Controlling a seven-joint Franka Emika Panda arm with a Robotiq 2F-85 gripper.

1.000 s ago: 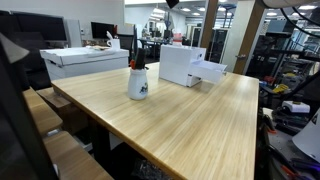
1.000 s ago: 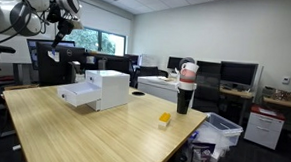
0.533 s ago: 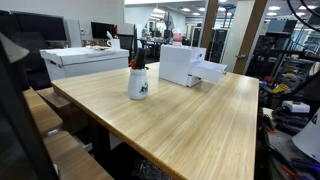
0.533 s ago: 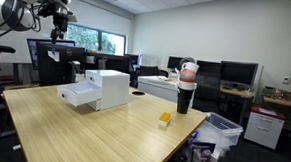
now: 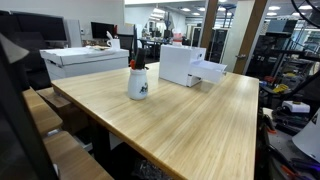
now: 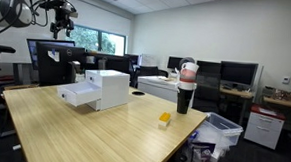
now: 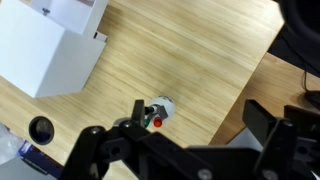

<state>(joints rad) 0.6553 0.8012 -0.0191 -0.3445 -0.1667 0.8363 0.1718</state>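
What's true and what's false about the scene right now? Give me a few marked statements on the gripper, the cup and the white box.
1. The gripper is open and holds nothing. True.
2. The gripper is touching the cup. False: in an exterior view it hangs high above the table, well apart from the cup.
3. The cup stands upright on the table. True.
4. The white box is fully closed. False: its lower tray juts out from the side.
5. The small yellow block sits inside the cup. False: it lies on the bare tabletop, apart from the cup.
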